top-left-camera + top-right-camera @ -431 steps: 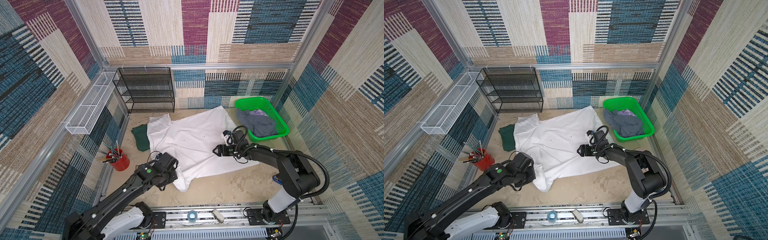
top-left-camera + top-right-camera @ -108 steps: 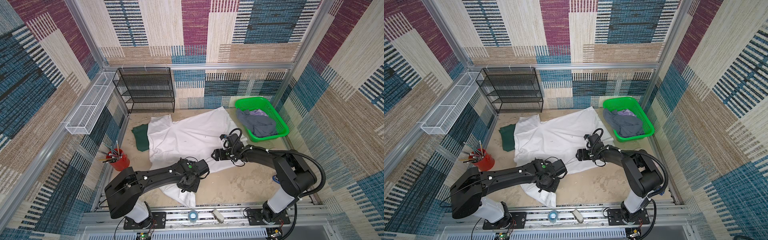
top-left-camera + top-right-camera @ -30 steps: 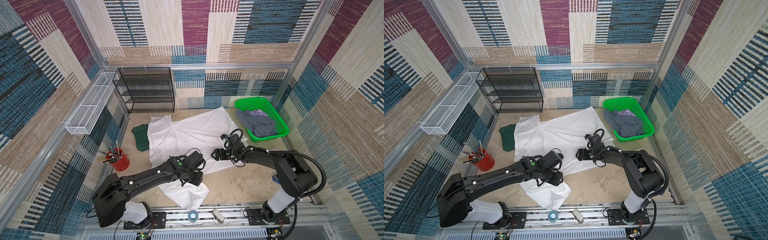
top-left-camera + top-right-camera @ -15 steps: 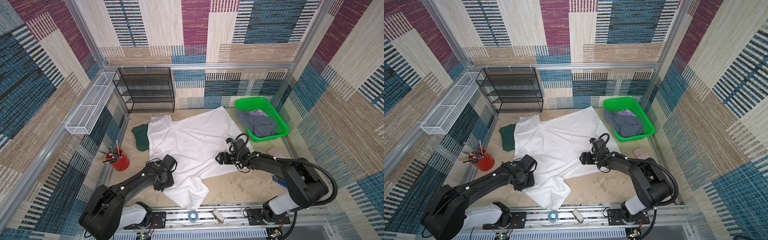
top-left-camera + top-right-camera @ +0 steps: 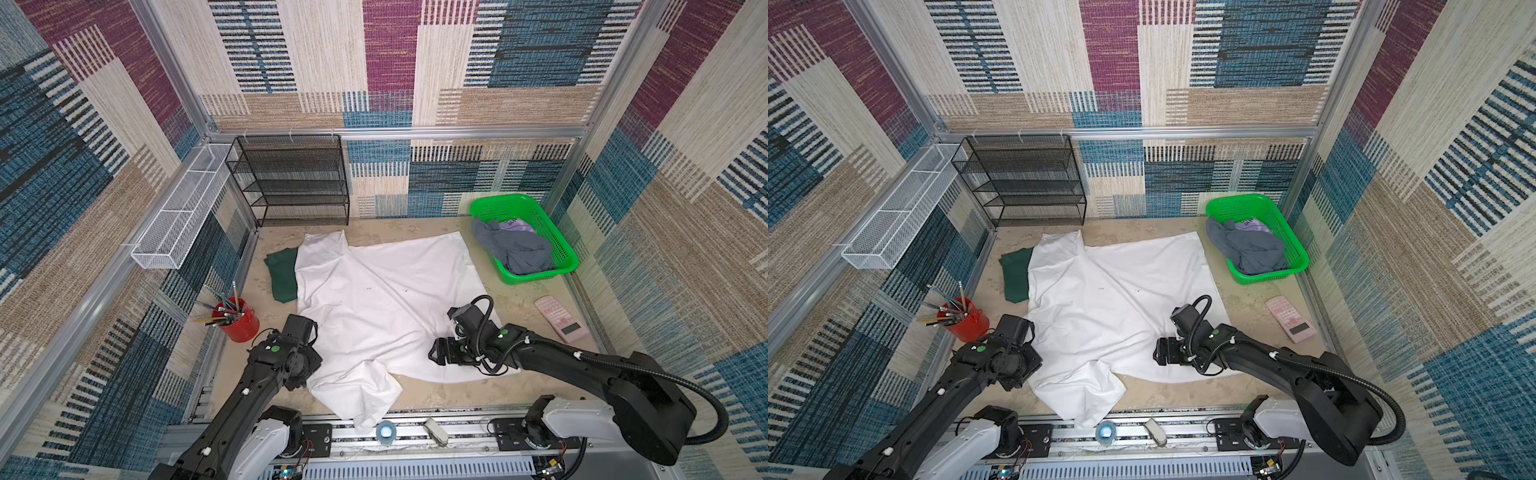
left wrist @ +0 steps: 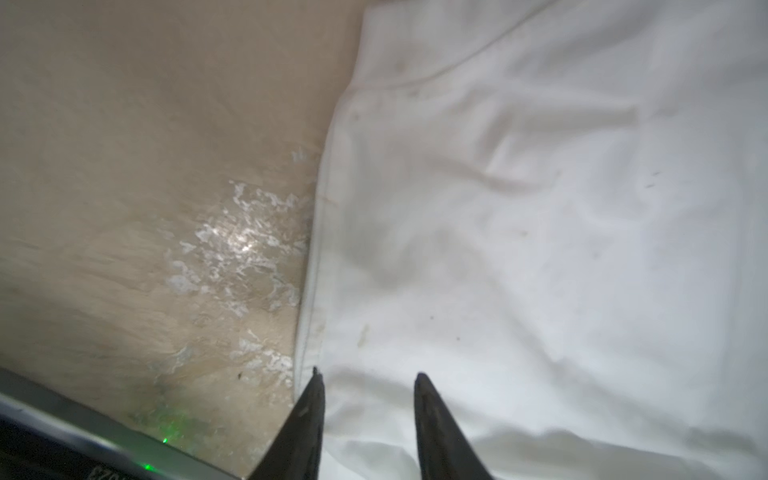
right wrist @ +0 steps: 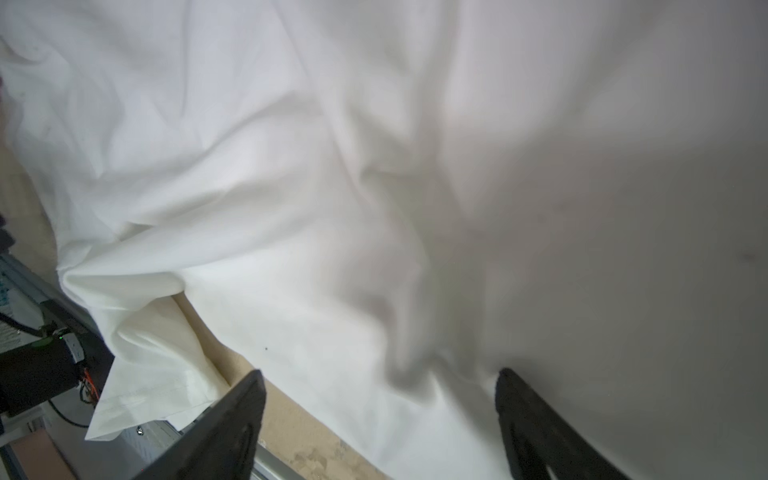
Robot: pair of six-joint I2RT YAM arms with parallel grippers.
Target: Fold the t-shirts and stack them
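Smoothing the white shirt (image 5: 386, 299), no fold made yet
It lies spread mid-tabletop (image 5: 457, 395), one sleeve over the front edge; left pincer (image 6: 366, 372) narrowly spread at its left edge, right pincer (image 7: 381, 371) wide apart over the front hem; next, pinch both edges and fold

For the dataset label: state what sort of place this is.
Probably a robot test cell, not a home: patterned wall panels on an aluminium frame box in a small table, two robot arms sit on a front rail, and a white t-shirt lies spread out.
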